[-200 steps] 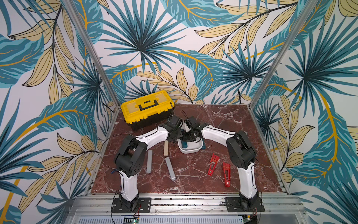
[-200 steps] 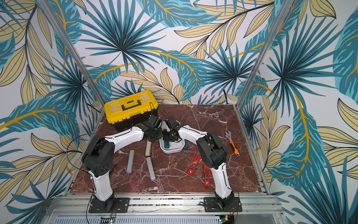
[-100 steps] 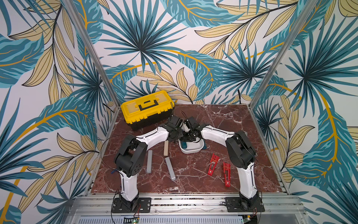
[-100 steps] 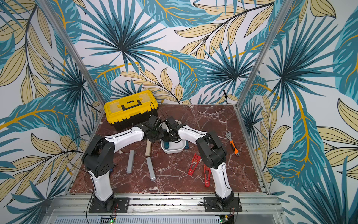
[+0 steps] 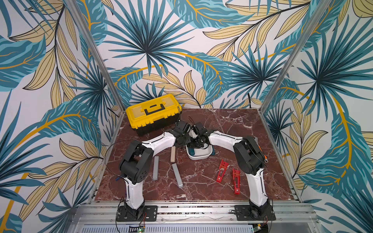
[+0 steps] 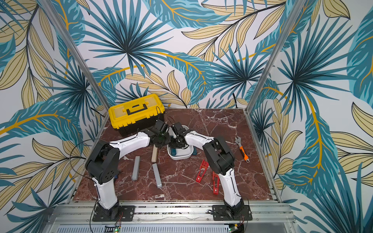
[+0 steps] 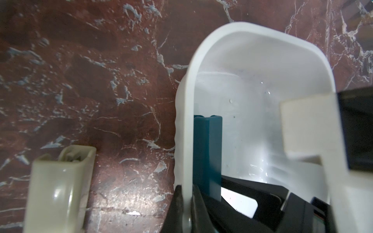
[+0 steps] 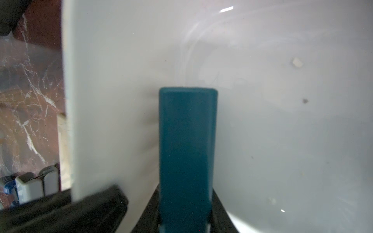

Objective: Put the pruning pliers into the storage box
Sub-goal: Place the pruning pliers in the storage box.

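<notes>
Crowding storage box point(image 5: 198, 158) — toolbox point(image 5: 153, 113), beige piece point(image 5: 173, 154)

Both top views are looking down from high above the front edge onto the whole surface point(image 5: 201, 187), sharing nearly all of it. Each wrist camera is sitting very close, peering into the storage box point(image 7: 189, 121), both catching the same teal piece point(image 8: 186, 151).
</notes>
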Controlling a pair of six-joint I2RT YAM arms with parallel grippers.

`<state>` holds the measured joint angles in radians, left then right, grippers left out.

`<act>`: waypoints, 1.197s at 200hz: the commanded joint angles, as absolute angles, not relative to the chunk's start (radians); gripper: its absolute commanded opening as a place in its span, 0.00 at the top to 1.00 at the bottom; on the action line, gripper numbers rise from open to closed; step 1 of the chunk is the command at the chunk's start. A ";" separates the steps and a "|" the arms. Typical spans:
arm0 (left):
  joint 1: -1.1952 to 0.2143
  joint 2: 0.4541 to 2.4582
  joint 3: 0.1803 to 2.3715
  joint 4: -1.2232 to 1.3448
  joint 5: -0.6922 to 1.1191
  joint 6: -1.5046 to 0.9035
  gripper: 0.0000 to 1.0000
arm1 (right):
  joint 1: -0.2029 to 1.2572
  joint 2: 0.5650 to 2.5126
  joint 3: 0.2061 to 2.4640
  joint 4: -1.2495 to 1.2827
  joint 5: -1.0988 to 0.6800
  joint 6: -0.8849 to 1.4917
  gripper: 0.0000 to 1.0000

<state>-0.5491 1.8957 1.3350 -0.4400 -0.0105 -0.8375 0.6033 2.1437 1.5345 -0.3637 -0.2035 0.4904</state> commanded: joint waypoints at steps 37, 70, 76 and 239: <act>-0.553 1.867 1.332 -0.414 0.002 -0.831 1.00 | 0.609 2.144 1.542 -0.376 -0.212 0.462 0.57; -0.552 1.870 1.336 -0.417 0.002 -0.829 1.00 | 0.609 2.130 1.540 -0.383 -0.204 0.457 0.54; -0.552 1.869 1.339 -0.416 0.002 -0.828 1.00 | 0.608 2.128 1.541 -0.384 -0.204 0.454 0.54; -0.554 1.876 1.344 -0.423 0.008 -0.828 1.00 | 0.609 2.059 1.497 -0.334 -0.250 0.451 0.50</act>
